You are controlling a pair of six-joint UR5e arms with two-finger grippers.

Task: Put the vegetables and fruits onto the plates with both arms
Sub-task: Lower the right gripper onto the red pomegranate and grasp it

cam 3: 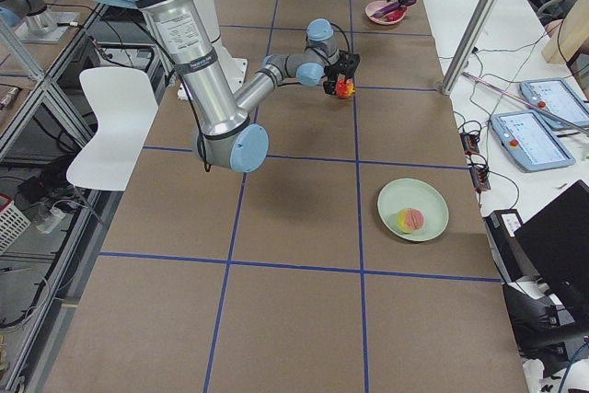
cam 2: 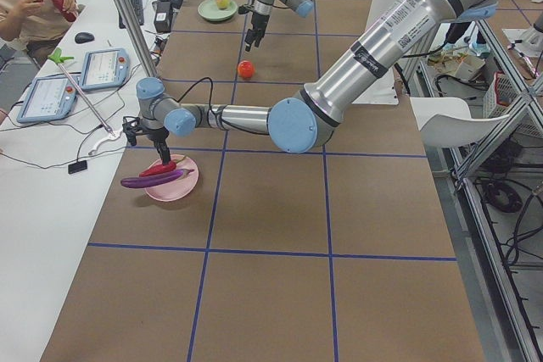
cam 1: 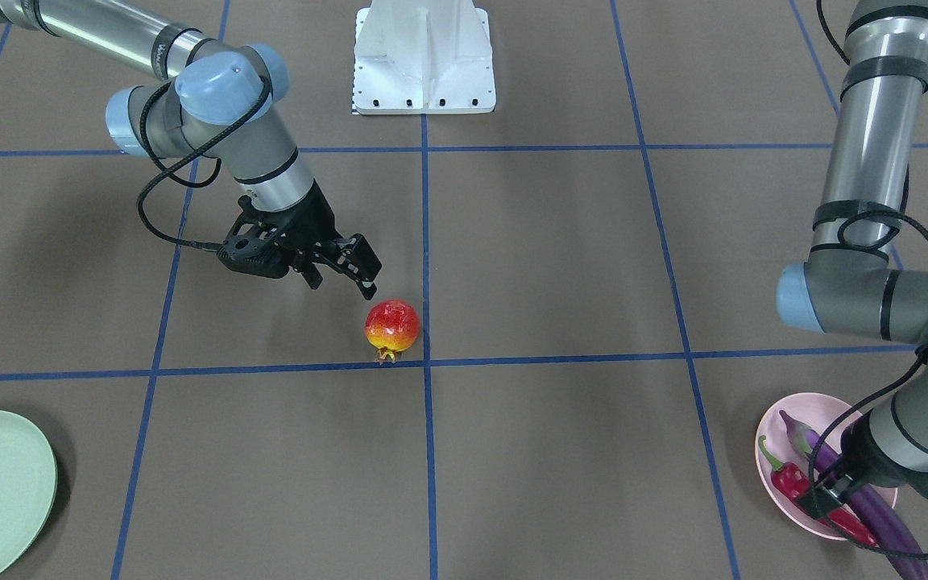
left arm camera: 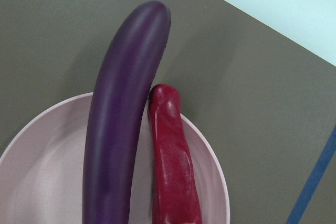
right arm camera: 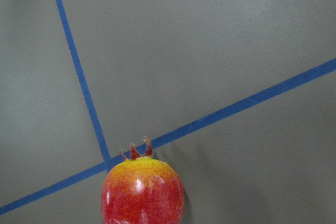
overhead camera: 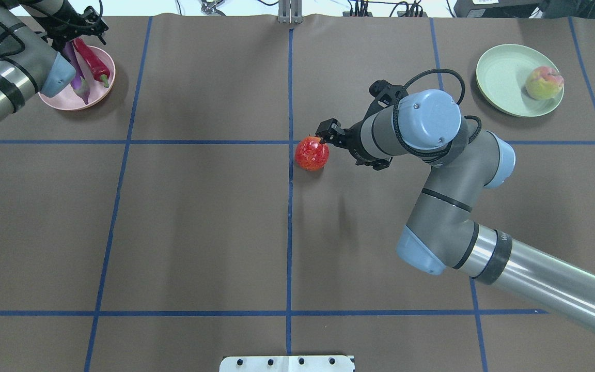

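The red-orange pomegranate (cam 1: pixel 391 326) stands on the brown table beside a blue tape crossing, its crown toward the operators' side. It also shows low in the right wrist view (right arm camera: pixel 142 192). My right gripper (cam 1: pixel 343 283) is open and empty, tilted just behind and above it, one fingertip (overhead camera: pixel 327 128) close to its top. The pale pink plate (overhead camera: pixel 104 82) holds the purple eggplant (left arm camera: pixel 123 124) and the red chili (left arm camera: pixel 170 156) side by side. My left gripper (overhead camera: pixel 75 23) hovers over their ends; it is open. The peach (overhead camera: pixel 544 82) lies on the mint green plate (overhead camera: pixel 499 72).
The white fixed base (cam 1: pixel 424 56) stands at the robot's edge of the table. Blue tape lines (overhead camera: pixel 290 217) divide the brown table into squares. An operators' desk with tablets (cam 2: pixel 102 69) runs along the far side.
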